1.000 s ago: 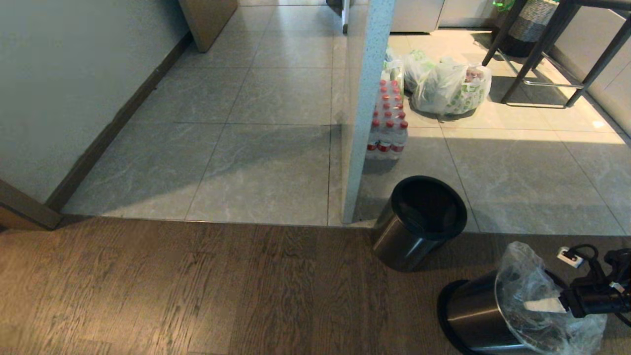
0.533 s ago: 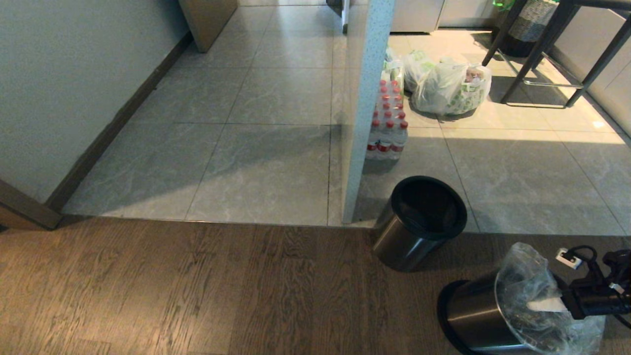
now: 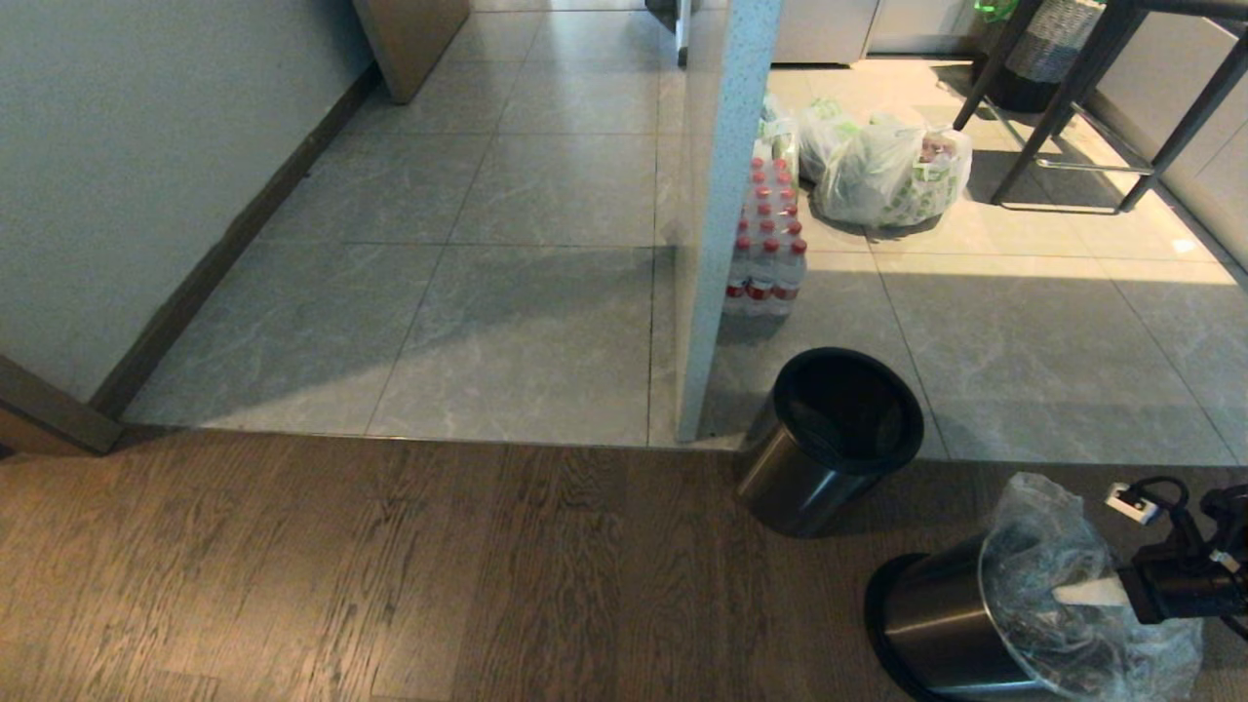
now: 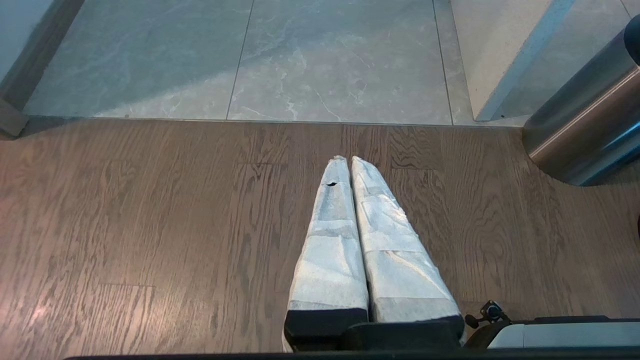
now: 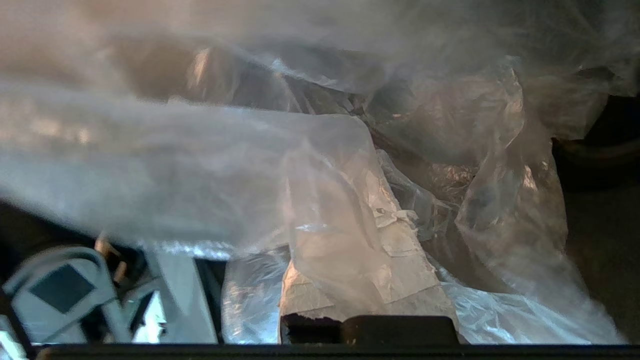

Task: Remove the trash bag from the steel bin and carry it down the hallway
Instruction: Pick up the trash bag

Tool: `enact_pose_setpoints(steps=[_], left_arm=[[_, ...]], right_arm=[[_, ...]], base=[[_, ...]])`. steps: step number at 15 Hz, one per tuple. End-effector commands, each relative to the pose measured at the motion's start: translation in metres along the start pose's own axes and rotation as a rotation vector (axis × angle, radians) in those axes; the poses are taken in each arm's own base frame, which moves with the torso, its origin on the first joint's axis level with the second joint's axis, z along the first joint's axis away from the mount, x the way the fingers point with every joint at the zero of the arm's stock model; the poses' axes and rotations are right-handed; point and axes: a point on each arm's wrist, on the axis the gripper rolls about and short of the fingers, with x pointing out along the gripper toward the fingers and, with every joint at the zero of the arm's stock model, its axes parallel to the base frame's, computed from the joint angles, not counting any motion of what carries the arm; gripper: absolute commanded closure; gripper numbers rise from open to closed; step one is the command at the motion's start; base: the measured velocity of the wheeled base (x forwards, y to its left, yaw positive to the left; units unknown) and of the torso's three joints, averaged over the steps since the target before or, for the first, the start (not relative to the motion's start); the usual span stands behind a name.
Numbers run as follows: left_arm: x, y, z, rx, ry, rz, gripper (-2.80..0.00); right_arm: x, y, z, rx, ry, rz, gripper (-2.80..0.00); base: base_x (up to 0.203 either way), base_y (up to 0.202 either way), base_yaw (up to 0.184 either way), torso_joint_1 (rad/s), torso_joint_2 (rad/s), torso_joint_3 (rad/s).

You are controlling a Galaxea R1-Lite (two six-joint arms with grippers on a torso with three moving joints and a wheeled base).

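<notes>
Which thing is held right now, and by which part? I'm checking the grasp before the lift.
The right gripper is shut on the trash bag, pinching its loose plastic at the steel bin mouth. The left gripper holds nothing.

A second round metal bin with a black inside (image 3: 829,439) stands on the brown wooden floor (image 3: 390,575), right where the wood meets the grey floor tiles (image 3: 526,322), and it almost touches the foot of a speckled white post (image 3: 721,214). Behind the post sits a pack of water bottles with red caps (image 3: 768,244), and just beside the pack lie white bags with green print (image 3: 887,171). Far back on the right stand thin black table legs (image 3: 1063,107) with a woven basket (image 3: 1048,44) near them, and a grey wall with a dark baseboard (image 3: 127,175) runs along the left
</notes>
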Motion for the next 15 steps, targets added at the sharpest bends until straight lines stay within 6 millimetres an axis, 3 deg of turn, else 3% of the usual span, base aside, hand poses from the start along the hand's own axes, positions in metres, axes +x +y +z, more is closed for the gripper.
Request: enact_pose_setpoints(steps=[1,5,15], left_arm=[[0.0,0.0,0.0,0.0,0.002,0.001,0.0],[0.0,0.0,0.0,0.0,0.002,0.001,0.0],[0.0,0.0,-0.001,0.0,0.004,0.001,0.0]], right_arm=[[-0.022,0.014,0.016,-0.003,-0.036,-0.039,0.0],[-0.066,0.059,0.032,0.053,-0.103,-0.107,0.0],[-0.145,0.185,0.013,0.01,-0.271,-0.278,0.0]], base=[[0.0,0.0,0.0,0.0,0.0,0.0],[0.0,0.0,0.0,0.0,0.0,0.0],[0.0,0.0,0.0,0.0,0.0,0.0]])
